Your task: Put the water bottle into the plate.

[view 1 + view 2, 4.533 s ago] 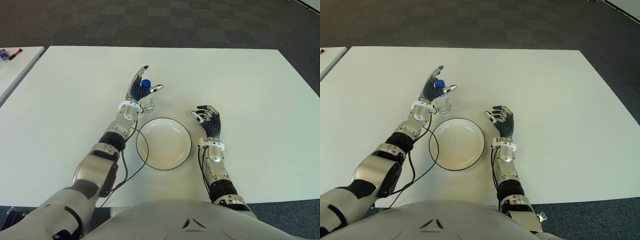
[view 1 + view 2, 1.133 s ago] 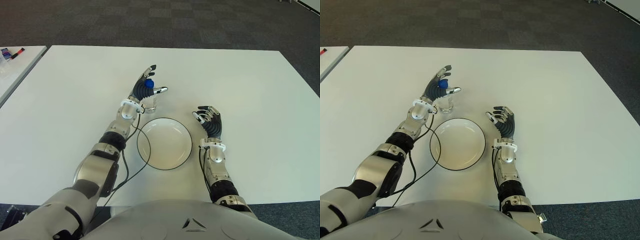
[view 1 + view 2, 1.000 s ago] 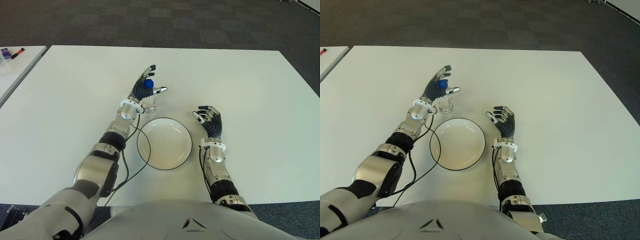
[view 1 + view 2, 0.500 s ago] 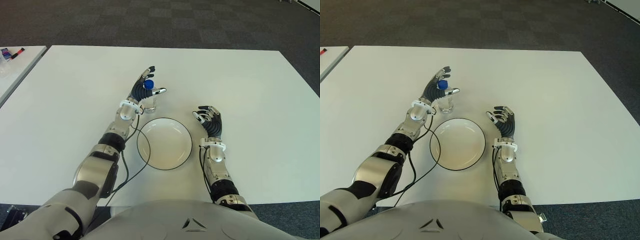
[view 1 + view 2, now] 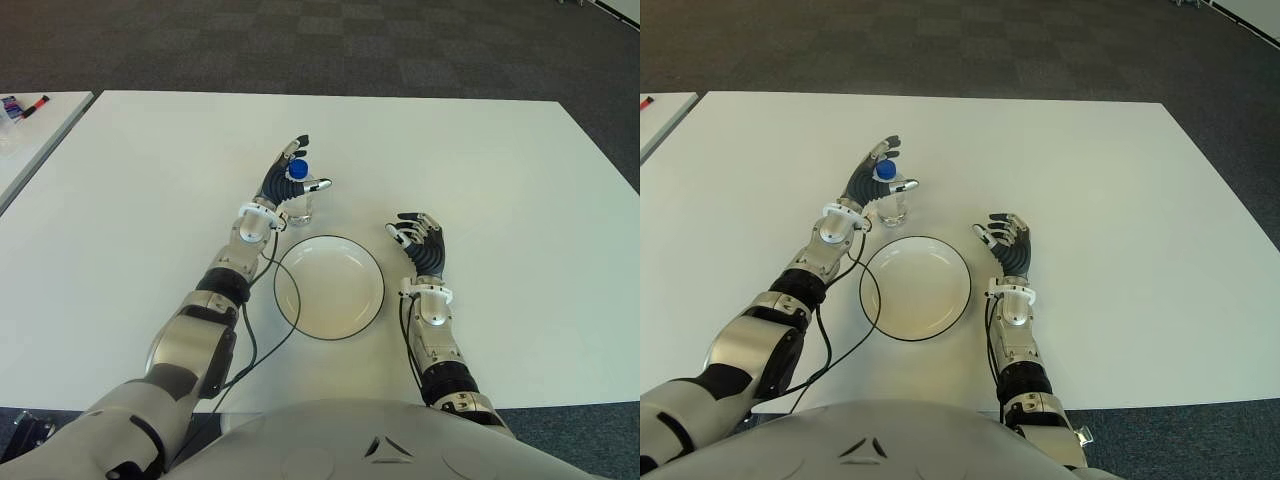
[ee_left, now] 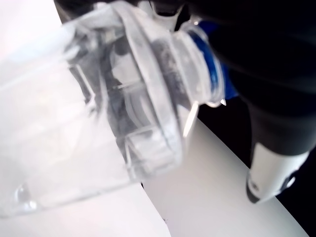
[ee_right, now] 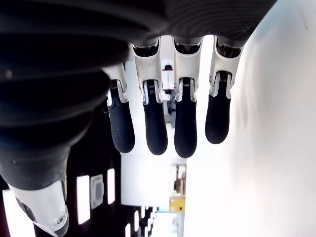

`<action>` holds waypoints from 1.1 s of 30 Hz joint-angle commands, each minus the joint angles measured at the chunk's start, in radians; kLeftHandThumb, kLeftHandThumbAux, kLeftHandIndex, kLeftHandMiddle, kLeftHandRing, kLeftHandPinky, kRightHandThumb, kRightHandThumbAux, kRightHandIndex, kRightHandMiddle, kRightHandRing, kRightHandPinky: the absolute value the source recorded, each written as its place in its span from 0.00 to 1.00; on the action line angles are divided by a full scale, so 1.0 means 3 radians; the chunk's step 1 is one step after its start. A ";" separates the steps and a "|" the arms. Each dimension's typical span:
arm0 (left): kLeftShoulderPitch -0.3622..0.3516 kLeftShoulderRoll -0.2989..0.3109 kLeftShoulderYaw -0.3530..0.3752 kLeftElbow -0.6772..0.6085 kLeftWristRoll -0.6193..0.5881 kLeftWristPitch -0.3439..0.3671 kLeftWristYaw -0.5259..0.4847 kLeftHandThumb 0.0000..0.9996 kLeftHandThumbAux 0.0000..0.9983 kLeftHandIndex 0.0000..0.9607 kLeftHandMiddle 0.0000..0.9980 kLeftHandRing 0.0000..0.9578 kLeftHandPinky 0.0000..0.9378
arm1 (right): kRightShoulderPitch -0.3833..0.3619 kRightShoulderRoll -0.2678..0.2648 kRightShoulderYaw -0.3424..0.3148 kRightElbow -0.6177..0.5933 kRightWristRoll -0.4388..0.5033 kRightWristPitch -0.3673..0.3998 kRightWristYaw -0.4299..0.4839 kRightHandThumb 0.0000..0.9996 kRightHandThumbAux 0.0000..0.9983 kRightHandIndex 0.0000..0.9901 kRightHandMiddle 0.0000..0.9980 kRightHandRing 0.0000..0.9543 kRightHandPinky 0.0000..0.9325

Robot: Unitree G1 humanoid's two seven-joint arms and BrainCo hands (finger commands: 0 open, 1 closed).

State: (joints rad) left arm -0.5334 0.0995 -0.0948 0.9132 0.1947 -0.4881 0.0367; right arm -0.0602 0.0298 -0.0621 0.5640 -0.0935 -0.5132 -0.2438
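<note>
The water bottle [image 5: 298, 196], clear with a blue cap, is seen standing upright on the white table [image 5: 520, 180], just outside the plate [image 5: 329, 287] at about the plate's 11 o'clock. The plate is white with a dark rim and holds nothing.

The left hand [image 5: 282, 187] is positioned at the bottle, at roughly the bottle's 8 o'clock side. Its fingers [image 5: 296, 147] are spread wide and extended past the cap, with the thumb [image 5: 318, 184] held out across the bottle's 3 o'clock side. No closed grasp on the bottle is shown; contact between palm and bottle cannot be determined.

The right hand [image 5: 1010, 249] is located at the plate's 3 o'clock, just beside the rim. Its fingers [image 7: 147, 129] are loosely curled, and nothing is held in them.
</note>
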 commanded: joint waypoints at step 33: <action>0.0073 -0.0062 0.0018 0.0447 -0.0051 0.0048 -0.0067 0.00 0.67 0.00 0.05 0.09 0.15 | 0.0169 0.0057 -0.0024 0.0008 0.0051 0.0086 0.0013 0.70 0.72 0.42 0.43 0.47 0.49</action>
State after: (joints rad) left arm -0.5305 0.0849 -0.0845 1.0261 0.1765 -0.4824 0.0277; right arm -0.0423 0.0399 -0.0643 0.5383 -0.0883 -0.5135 -0.2426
